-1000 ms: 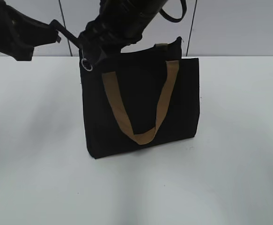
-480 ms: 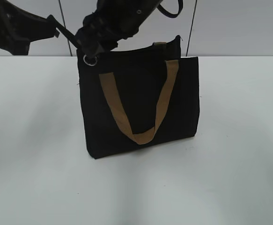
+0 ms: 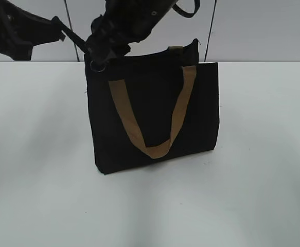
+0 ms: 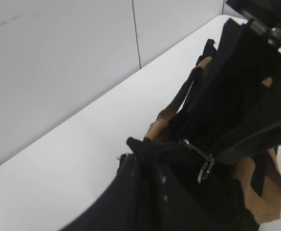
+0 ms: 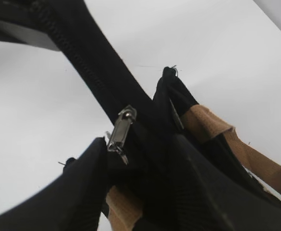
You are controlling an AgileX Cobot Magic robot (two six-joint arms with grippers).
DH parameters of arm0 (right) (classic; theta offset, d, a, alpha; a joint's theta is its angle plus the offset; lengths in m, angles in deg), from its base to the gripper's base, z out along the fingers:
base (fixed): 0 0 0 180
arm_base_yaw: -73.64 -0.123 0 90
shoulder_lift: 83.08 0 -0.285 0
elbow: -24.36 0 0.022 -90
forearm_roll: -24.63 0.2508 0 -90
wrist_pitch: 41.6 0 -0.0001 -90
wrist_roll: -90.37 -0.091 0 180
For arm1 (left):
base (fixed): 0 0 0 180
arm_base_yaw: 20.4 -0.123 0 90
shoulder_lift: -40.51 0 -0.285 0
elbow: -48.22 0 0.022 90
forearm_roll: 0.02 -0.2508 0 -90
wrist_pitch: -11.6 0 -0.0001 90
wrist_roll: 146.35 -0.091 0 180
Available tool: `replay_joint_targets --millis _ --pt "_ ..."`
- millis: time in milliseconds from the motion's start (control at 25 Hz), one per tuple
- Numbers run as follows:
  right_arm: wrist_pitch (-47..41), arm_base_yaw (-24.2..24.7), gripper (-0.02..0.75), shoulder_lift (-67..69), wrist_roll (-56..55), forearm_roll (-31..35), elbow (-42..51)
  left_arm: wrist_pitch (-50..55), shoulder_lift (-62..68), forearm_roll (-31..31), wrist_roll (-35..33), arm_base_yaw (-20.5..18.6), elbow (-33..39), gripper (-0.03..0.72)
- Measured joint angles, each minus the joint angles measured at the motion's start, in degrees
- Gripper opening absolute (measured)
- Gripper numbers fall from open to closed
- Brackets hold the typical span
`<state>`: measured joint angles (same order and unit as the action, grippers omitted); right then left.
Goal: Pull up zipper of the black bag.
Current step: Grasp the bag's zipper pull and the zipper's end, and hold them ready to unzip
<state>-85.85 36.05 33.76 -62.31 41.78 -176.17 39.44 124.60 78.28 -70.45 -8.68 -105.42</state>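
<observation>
The black bag [image 3: 155,116] is being kept upright on the white surface [image 3: 252,195], its broad face with a tan strap [image 3: 155,128] turned to the exterior camera. The zipper [image 5: 89,72] is running along the bag's top edge, so its long axis lies left to right in the exterior view. Its silvery pull [image 3: 97,65] is hanging at the top left corner of the bag, and in the right wrist view the same metal pull [image 5: 121,132] is seen dangling just under the zip line.

The right claw [image 3: 106,46] is being held down on that same corner, reaching across from the upper middle, and appears to be touching the bag's edge right above the pull. It is judged to be part open by the slider, yet the fingertips are dark against dark fabric, so how far they are apart cannot be told for certain. The left claw [image 3: 62,32] is being held just beside the corner, on its left; it is shut, but whether it is grasping the fabric cannot be told.

The right arm is the nearer to the pull. The coming move is judged to depend on the line of the top edge, with the corner being steadied against the drag.
</observation>
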Motion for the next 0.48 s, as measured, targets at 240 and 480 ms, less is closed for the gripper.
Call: replay_joint_targets --millis 240,480 --pt "-2.70 0.00 0.365 0.17 2.93 0.00 0.00 -0.11 0.00 0.00 0.00 0.00 0.00 0.020" --pt "-2.91 0.00 0.403 1.07 4.08 0.00 0.00 -0.11 0.00 0.00 0.00 0.00 0.00 0.020"
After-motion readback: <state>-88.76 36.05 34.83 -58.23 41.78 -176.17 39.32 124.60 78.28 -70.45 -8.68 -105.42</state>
